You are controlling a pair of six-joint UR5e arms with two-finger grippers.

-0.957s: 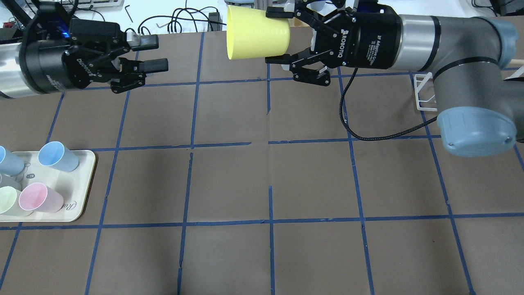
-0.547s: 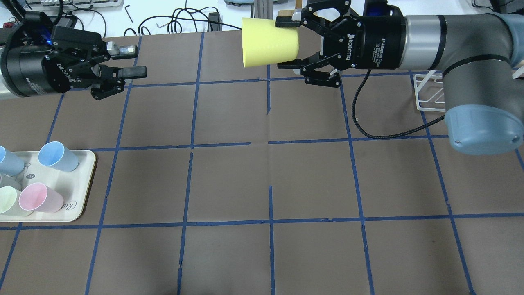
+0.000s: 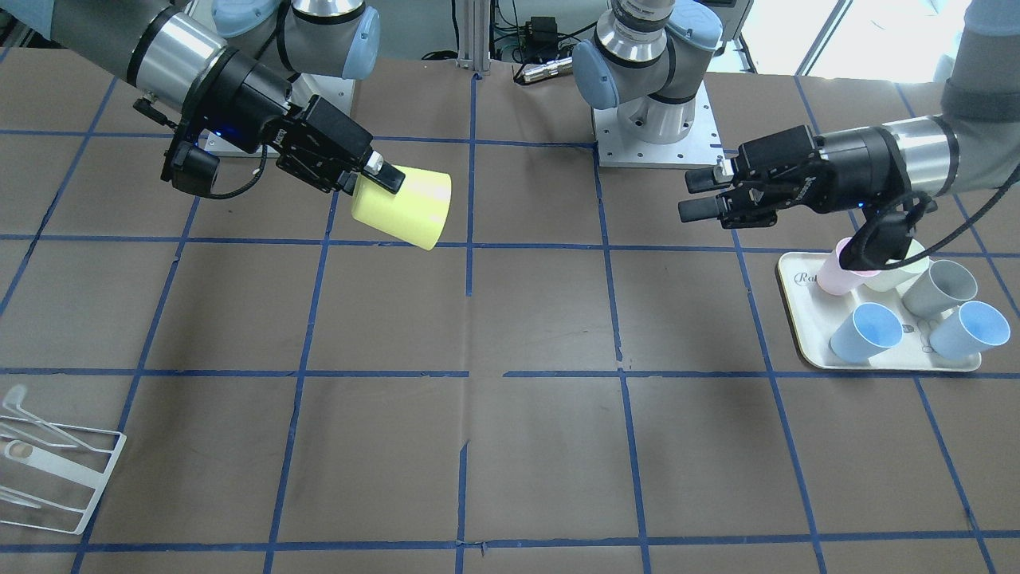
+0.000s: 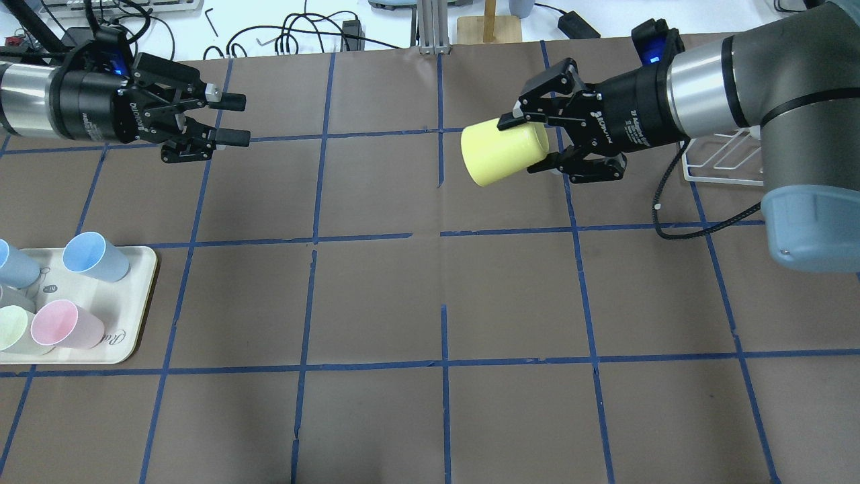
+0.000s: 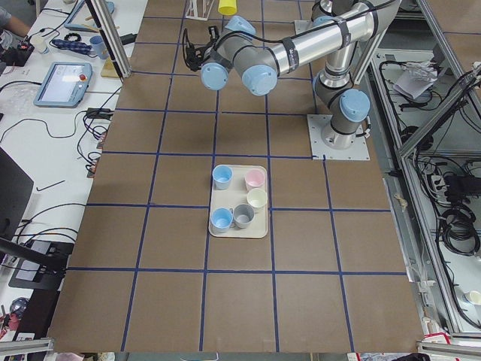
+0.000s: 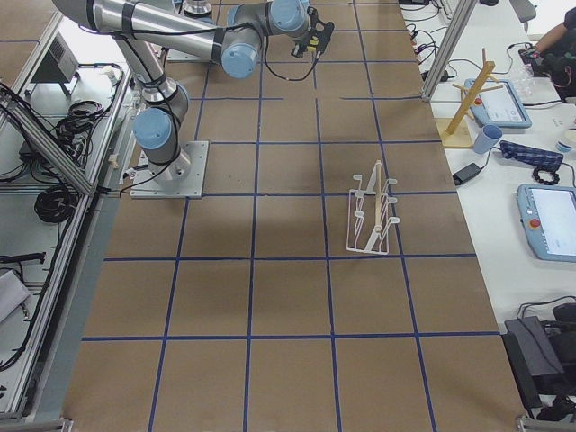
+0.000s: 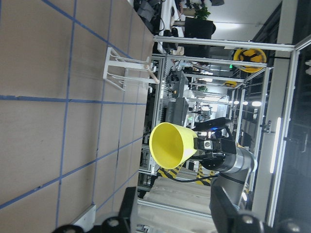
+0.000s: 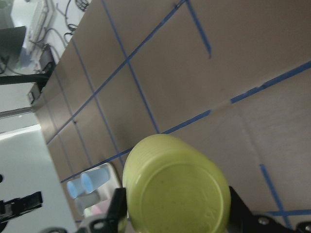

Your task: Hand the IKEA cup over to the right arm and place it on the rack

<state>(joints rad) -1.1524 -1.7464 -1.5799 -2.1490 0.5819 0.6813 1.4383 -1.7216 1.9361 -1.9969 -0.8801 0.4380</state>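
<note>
The bright yellow IKEA cup hangs on its side above the table, mouth pointing left. My right gripper is shut on its base end. In the front-facing view the cup and right gripper are at upper left. The left wrist view shows the cup's open mouth; the right wrist view shows its base. My left gripper is open and empty, far to the left of the cup. The white wire rack stands on the table behind the right forearm, and also shows in the right-side view.
A cream tray at the table's left edge holds several pastel cups, among them a light blue cup and a pink cup. It also shows in the front-facing view. Brown paper with blue tape lines covers the table.
My right gripper has carried the yellow cup to the right and down toward the table, tilting it. My left gripper has moved down, still open.
</note>
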